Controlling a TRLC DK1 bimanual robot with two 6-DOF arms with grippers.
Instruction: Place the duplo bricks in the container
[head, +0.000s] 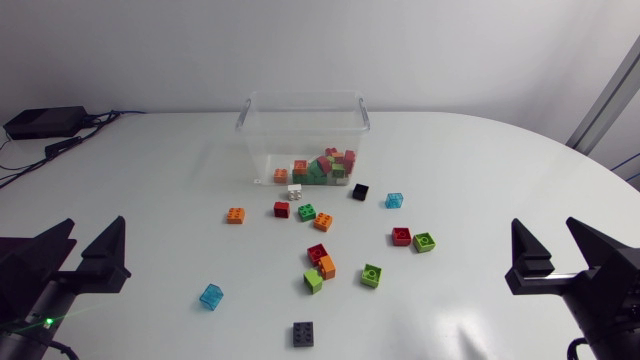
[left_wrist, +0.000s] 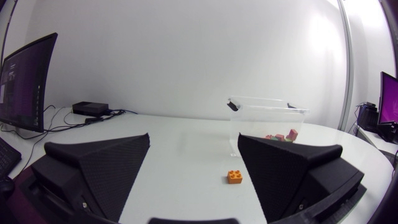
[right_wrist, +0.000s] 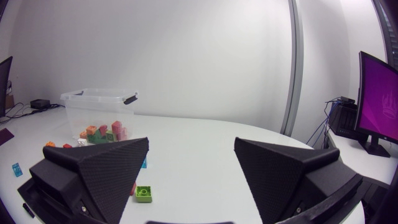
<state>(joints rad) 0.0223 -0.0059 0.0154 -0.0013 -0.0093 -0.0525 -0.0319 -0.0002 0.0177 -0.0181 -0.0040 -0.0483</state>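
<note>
Loose duplo bricks (head: 320, 262) lay scattered over the white surface (head: 480, 170), just in front of the clear container (head: 262, 140). It already held a heap of bricks against its near wall. An orange brick (head: 235, 215) sat at the left of the scatter, and a dark grey brick (head: 303, 334) lay nearest us. Our left tool (head: 96, 222) hung wide open with nothing in it, well back from the bricks. Our right tool (head: 544, 222) was likewise spread wide and empty.
</note>
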